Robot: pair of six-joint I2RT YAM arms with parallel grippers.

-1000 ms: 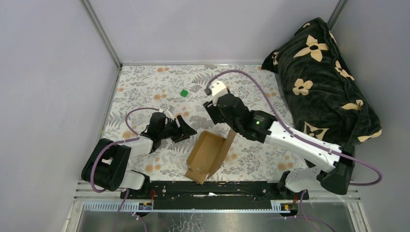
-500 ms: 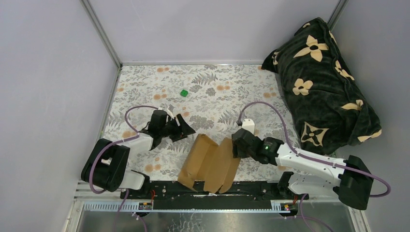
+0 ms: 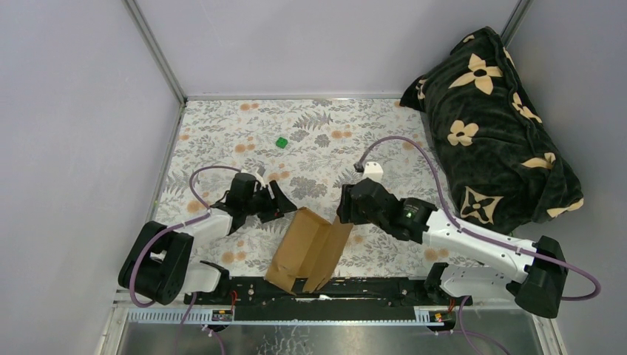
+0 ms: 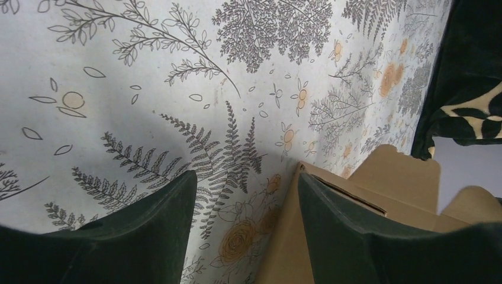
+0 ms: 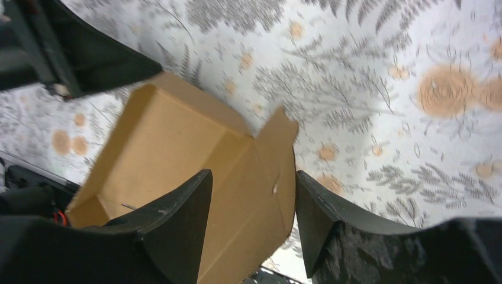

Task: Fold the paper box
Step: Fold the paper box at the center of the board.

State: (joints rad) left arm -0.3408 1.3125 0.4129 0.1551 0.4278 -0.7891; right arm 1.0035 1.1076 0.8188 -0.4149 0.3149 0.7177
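Note:
The paper box (image 3: 303,248) is a half-folded sheet of brown cardboard with raised panels, lying near the table's front edge between my two arms. My left gripper (image 3: 285,201) stands open at the box's far left corner. In the left wrist view its gap (image 4: 247,177) shows the tablecloth and the box's edge (image 4: 402,177) beside the right finger. My right gripper (image 3: 345,214) is open over the box's far right corner. In the right wrist view a cardboard flap (image 5: 177,148) fills the space below its gap (image 5: 253,174), and no clamping shows.
A small green cube (image 3: 282,142) lies on the floral cloth further back. A black cushion with cream flowers (image 3: 495,126) fills the right side. Walls close the left and back. A black rail (image 3: 370,287) runs along the near edge, touching the box's front corner.
The right arm swung down from the middle of the table to the box's right side. The box slid towards the front edge and folded up more. The left gripper barely shifted.

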